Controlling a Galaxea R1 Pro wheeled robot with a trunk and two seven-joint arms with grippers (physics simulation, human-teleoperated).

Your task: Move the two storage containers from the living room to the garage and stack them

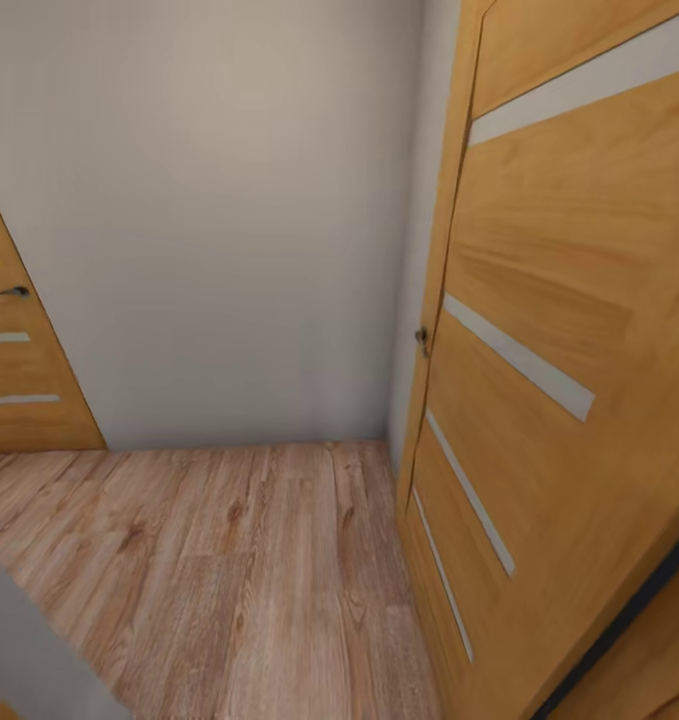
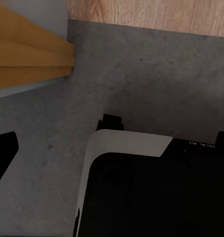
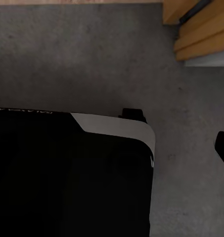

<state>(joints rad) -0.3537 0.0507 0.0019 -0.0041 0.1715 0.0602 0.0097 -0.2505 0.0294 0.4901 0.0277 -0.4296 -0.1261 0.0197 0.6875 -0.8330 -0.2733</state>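
Concrete floor (image 2: 156,69), rough and dark grey, lies under the robot in both wrist views, meeting a strip of light wood planks (image 2: 156,15) at a threshold. Against it shows the robot's base (image 2: 156,192), black with a white rim, and one dark tip at each picture's edge, too little to tell how far either hand is opened or whether it holds anything. In the head view, light plank flooring (image 1: 239,580) runs to one plain grey-white wall (image 1: 219,220). Two orange wooden doors with pale stripes stand there: one door (image 1: 559,380) close at the right, the other door (image 1: 19,370) partly seen at the left.
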